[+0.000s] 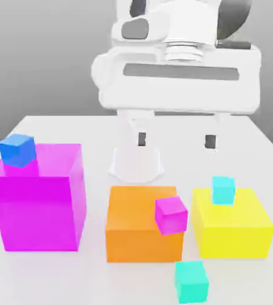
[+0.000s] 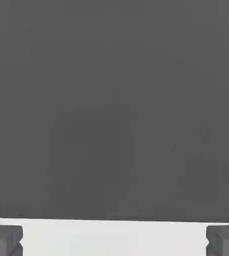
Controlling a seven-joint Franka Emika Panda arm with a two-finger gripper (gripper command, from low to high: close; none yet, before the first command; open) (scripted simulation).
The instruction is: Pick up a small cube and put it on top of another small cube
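Observation:
The small teal cube (image 1: 192,281) rests on the white table (image 1: 258,149) near its front edge, in front of the orange and yellow blocks. A paler cyan small cube (image 1: 223,190) sits on top of the yellow block (image 1: 231,229). A magenta small cube (image 1: 171,215) leans tilted at the orange block's (image 1: 139,232) front right corner. My gripper (image 1: 176,140) hangs over the back of the table, well behind the blocks and far from the teal cube. It is open, with nothing between its dark fingertips (image 1: 142,139). In the hand view the gripper (image 2: 114,241) faces a grey backdrop, fingertips (image 2: 4,240) wide apart.
A big magenta block (image 1: 37,199) stands at the exterior view's left with a small blue cube (image 1: 17,149) on its top back corner. The robot's white base (image 1: 136,164) sits behind the orange block. Bare table lies along the front left and far right.

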